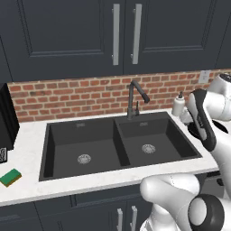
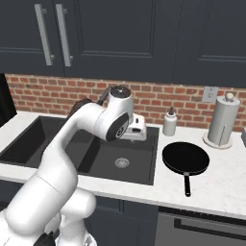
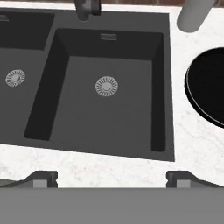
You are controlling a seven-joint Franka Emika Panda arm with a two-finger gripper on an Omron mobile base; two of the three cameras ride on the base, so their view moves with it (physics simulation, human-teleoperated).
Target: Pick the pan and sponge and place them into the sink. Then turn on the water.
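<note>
The black pan (image 2: 185, 157) lies on the white counter right of the sink (image 2: 150, 161), its handle pointing to the front edge; its rim also shows as the pan (image 3: 209, 87) at the right of the hand view. The green and yellow sponge (image 1: 10, 177) sits on the counter left of the sink (image 1: 45, 149). My gripper (image 3: 111, 178) hangs open above the front rim of the right basin (image 3: 160, 92), with nothing between its fingertips (image 3: 44, 178). In the right base view the gripper (image 2: 136, 129) hovers over that basin, left of the pan. No water runs from the faucet (image 1: 135, 97).
A soap bottle (image 2: 169, 122) stands behind the sink's right corner, and a paper towel roll (image 2: 223, 120) behind the pan. A dark appliance (image 1: 6, 119) stands at the far left of the counter. A brick wall and dark cabinets rise behind.
</note>
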